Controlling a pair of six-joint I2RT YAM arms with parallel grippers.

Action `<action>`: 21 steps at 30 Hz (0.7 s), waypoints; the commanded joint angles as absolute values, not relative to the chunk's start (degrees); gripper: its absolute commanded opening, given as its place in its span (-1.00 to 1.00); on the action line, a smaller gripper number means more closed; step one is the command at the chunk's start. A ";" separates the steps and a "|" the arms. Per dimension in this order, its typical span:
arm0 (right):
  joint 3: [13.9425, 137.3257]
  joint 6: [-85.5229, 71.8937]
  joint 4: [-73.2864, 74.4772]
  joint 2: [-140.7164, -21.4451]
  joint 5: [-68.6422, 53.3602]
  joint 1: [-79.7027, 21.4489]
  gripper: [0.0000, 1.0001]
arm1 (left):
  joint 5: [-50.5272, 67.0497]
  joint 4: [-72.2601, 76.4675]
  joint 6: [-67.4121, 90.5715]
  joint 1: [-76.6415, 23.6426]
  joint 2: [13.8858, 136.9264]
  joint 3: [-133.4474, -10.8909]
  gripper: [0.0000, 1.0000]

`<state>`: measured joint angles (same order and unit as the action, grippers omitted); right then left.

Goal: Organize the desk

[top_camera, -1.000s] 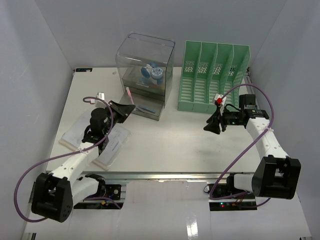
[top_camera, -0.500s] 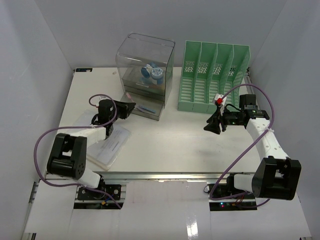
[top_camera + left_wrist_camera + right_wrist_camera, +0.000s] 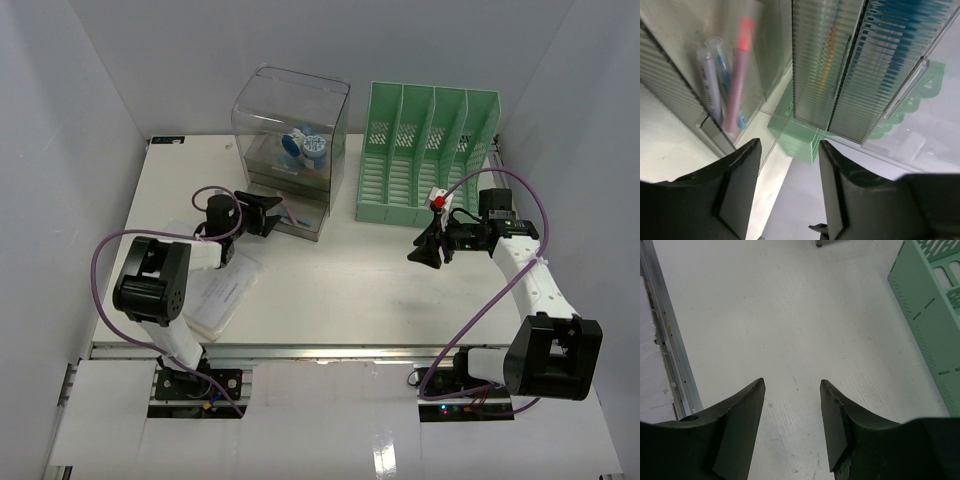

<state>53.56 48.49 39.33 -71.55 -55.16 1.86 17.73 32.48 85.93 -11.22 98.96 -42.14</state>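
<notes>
The white desk (image 3: 350, 290) carries a clear drawer box (image 3: 290, 140) at the back. My left gripper (image 3: 272, 214) is at the box's pulled-out bottom drawer (image 3: 297, 218), and it is open with nothing between its fingers. In the left wrist view the gripper (image 3: 790, 145) looks into that drawer (image 3: 670, 100), where a pink pen (image 3: 736, 75) lies blurred beside a clear pen (image 3: 707, 82) and a blue one (image 3: 725, 70). My right gripper (image 3: 425, 250) hovers open over bare desk (image 3: 790, 315), holding nothing (image 3: 791, 382).
A green file rack (image 3: 425, 150) stands at the back right, its side (image 3: 930, 315) close to the right gripper. Flat notebooks (image 3: 225, 295) lie under the left arm. Blue-and-white rolls (image 3: 305, 148) sit in the box's upper part. An aluminium rail (image 3: 330, 352) edges the front.
My left gripper swung right to the drawer with the pink pen, then opened; the pen now lies in the drawer. The right arm has not moved.
</notes>
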 commanded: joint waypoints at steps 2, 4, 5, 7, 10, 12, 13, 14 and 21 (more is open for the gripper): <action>54.76 49.13 39.81 -71.17 -55.65 2.11 0.11 | 21.79 36.20 83.98 -10.99 97.20 -43.69 0.44; 54.76 49.15 39.88 -71.32 -55.53 2.11 0.11 | 21.66 34.93 80.39 -10.97 94.37 -43.33 0.44; 54.76 49.22 39.82 -71.45 -55.46 2.11 0.11 | 21.18 33.85 77.81 -10.90 92.13 -42.72 0.43; 54.76 49.22 39.81 -71.69 -55.32 2.11 0.11 | 18.62 31.47 75.22 -10.75 87.20 -40.71 0.34; 54.76 49.22 39.81 -71.88 -55.20 2.11 0.11 | 14.18 28.86 72.69 -10.26 80.75 -34.82 -0.12; 54.71 49.22 39.77 -71.94 -55.20 2.11 0.11 | 9.88 27.63 73.65 -9.84 74.26 -28.25 -0.75; 54.69 49.22 39.79 -71.98 -55.22 2.11 0.11 | 8.51 26.83 74.07 -9.60 72.28 -26.07 -0.85; 54.75 49.22 39.73 -71.98 -55.28 2.11 0.11 | 7.73 26.41 74.49 -9.42 71.37 -24.99 -0.96; 54.71 49.04 39.73 -72.33 -55.11 2.11 0.11 | 13.47 26.14 76.42 -8.57 80.34 -24.28 -1.00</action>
